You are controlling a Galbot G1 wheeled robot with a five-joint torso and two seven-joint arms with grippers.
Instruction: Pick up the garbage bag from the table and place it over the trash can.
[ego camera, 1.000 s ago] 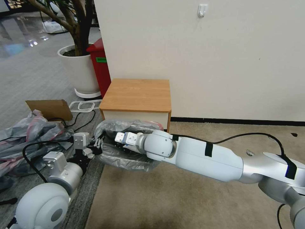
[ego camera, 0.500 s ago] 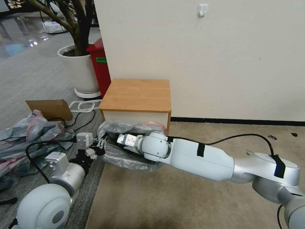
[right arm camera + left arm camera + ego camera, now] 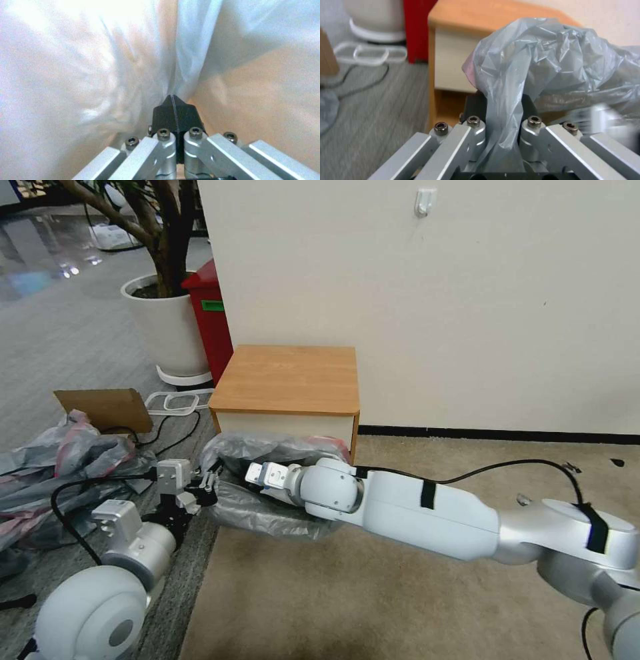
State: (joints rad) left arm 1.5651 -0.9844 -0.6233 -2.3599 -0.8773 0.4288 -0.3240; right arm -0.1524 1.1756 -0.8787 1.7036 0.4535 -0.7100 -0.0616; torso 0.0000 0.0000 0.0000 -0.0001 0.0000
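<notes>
The grey, wrinkly garbage bag (image 3: 267, 510) hangs puffed up above the floor just in front of the table (image 3: 287, 377), with a bit of pink rim near the table's corner. My left gripper (image 3: 207, 490) is at the bag's left edge. In the left wrist view a bunched strip of the garbage bag (image 3: 506, 100) runs between its black pads (image 3: 475, 107), which are shut on it. My right arm reaches into the bag's mouth from the right. In the right wrist view my right gripper (image 3: 171, 98) is shut, with folds of plastic gathered at its tips. The trash can is hidden under the plastic.
A tall red bin (image 3: 210, 313) and a white planter (image 3: 167, 323) stand left of the table by the wall. On the grey floor at left lie a cardboard piece (image 3: 107, 407), cables and a heap of plastic sheeting (image 3: 60, 467). Beige carpet (image 3: 400, 607) lies open in front.
My right arm sank a little. The bag's shape shifted with it. The left gripper kept its hold, nearly in place.
</notes>
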